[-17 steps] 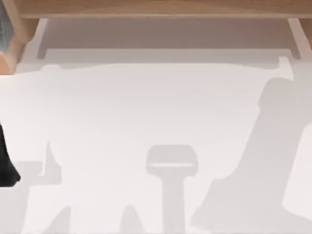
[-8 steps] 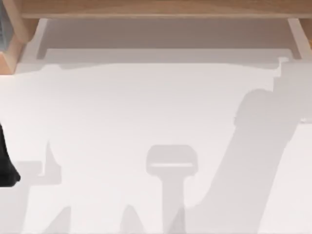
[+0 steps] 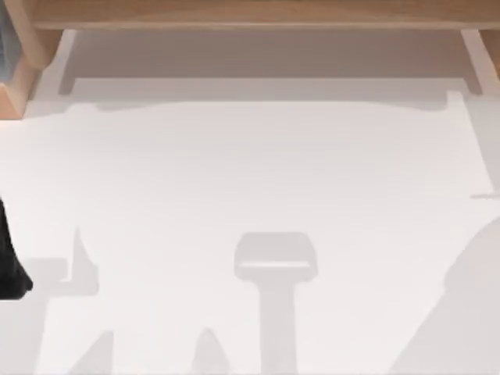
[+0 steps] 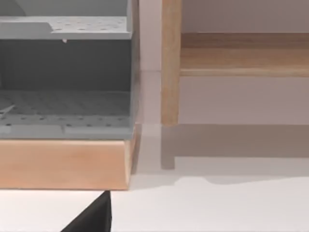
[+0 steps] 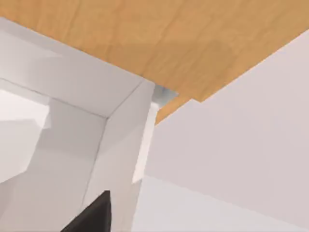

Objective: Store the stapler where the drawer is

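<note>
Frankly, I cannot tell where the stapler is lying. The drawer is standing pulled out off to the right, beyond the top view's edge, its pale tray reaching out from beneath the wooden cabinet.

Close against one corner of the drawer, the right gripper is hanging just under the cabinet's wooden underside, showing as a dark wedge at the edge of the right wrist view. Whether its jaws are open or closed, I cannot tell. The right arm's shadow is falling on the tabletop well in front of the wooden shelf's right end.

Well in front of the wooden shelf's left end, the left arm is sitting as a dark shape at the tabletop's left edge. The left gripper is facing a grey perforated rack on a wooden base, beside a wooden post. Its jaws' state I cannot tell either.
</note>
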Robot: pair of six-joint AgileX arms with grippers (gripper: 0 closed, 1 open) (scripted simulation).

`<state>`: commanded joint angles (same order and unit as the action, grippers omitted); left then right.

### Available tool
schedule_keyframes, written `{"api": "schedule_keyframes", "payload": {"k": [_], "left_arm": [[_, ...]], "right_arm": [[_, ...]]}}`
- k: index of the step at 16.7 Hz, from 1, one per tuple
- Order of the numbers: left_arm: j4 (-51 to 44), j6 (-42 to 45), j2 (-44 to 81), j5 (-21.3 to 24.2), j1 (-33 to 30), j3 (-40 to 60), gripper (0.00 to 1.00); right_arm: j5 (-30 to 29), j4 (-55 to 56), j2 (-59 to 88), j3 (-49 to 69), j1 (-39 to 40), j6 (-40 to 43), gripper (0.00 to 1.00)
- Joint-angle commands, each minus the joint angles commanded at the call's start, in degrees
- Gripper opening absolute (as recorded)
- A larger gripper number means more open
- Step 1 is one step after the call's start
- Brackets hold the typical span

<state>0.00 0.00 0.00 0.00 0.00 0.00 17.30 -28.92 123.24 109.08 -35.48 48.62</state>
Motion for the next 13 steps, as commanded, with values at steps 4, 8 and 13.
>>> {"api": "schedule_keyframes", "payload": {"k": [4, 8, 13], "left_arm": [[0.0, 0.0, 0.0, 0.0, 0.0, 0.0, 1.0], [0.0, 0.0, 0.0, 0.0, 0.0, 0.0, 1.0], [0.0, 0.0, 0.0, 0.0, 0.0, 0.0, 1.0]], "right_arm": [[4.47, 25.91, -4.42, -14.86, -7.98, 11.01, 1.0], [8.65, 52.07, -6.2, -32.07, -14.22, 21.28, 1.0], [14.36, 81.95, -6.02, -54.69, -17.57, 31.15, 1.0]]}}
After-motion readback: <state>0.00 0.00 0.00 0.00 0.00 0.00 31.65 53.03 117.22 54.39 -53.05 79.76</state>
